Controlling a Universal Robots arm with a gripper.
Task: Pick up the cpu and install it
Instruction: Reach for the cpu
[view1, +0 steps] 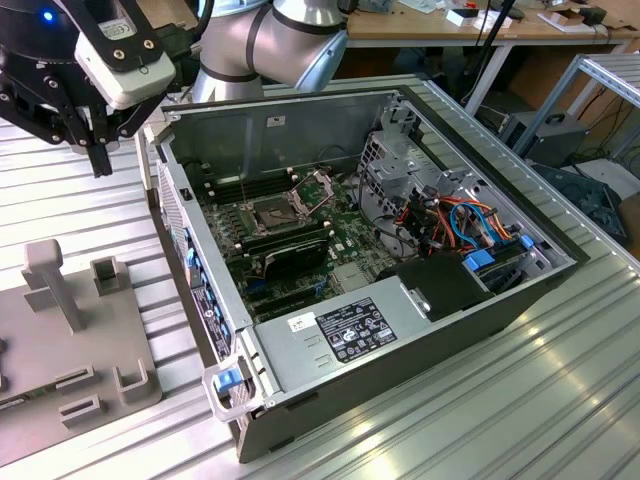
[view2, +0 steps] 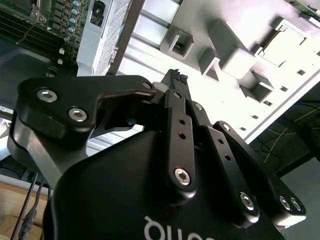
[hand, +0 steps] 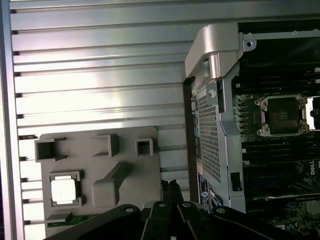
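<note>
Gripper: the gripper (view1: 100, 160) hangs above the ribbed worktop (view1: 500, 400) at the exterior view's left, just outside the open case (view1: 300, 125). Its dark fingertips are closed together with nothing between them, as seen in both wrist views (view2: 176, 76) (hand: 171, 186).
Cpu: the cpu (hand: 64, 190) lies flat, silver top up, in a square recess of the grey fixture (hand: 130, 145) in the first wrist view. It is outside the case, apart from the gripper and untouched.
Fixture: a grey plate (view1: 110, 330) with raised blocks and slots lies on the worktop beside the case, at the exterior view's left.
Socket: the dark square socket (view1: 272, 212) sits on the board inside the case with its metal frame hinged up. In the first wrist view the socket (hand: 281, 116) is well apart from the cpu, and the case wall stands between them.
Case: it lies on its side with the panel off. Orange and blue cables (view1: 460, 215) are bundled toward the exterior view's right.
</note>
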